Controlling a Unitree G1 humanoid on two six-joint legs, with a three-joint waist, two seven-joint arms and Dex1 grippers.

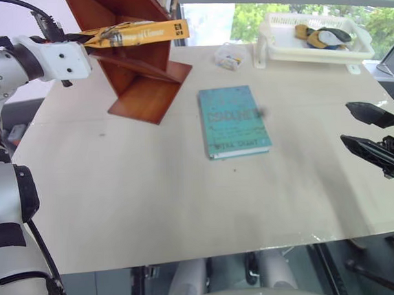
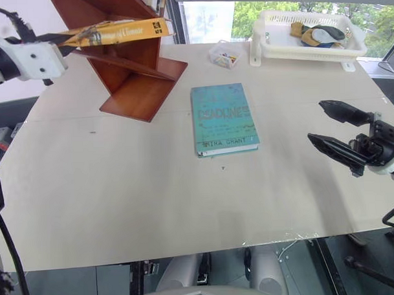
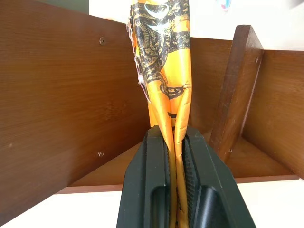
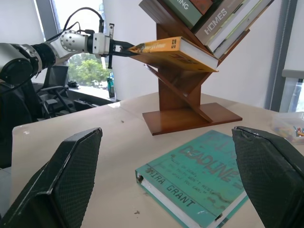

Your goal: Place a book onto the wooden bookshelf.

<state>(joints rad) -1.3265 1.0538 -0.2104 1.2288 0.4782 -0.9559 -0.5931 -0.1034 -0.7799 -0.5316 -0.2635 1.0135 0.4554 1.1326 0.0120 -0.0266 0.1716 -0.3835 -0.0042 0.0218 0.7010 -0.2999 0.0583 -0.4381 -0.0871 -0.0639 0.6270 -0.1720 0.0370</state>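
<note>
The orange-yellow book (image 1: 138, 34) hangs roughly level in the air, its far end reaching into a compartment of the reddish-brown wooden bookshelf (image 1: 143, 84). My left gripper (image 1: 83, 40) is shut on the book's near edge. In the left wrist view the fingers (image 3: 152, 180) pinch the orange cover (image 3: 164, 71), with shelf boards (image 3: 57, 104) on both sides. The right wrist view has the book's (image 4: 173, 50) far end over a slanted board. My right gripper (image 1: 364, 129) hovers open at the table's right edge, holding nothing.
A teal book (image 1: 233, 120) lies flat mid-table, right of the shelf's base. A white plastic basket (image 1: 313, 49) holding items stands at the back right, with a small clear box (image 1: 229, 56) beside it. Other books (image 4: 223, 23) lean in the shelf's upper compartment.
</note>
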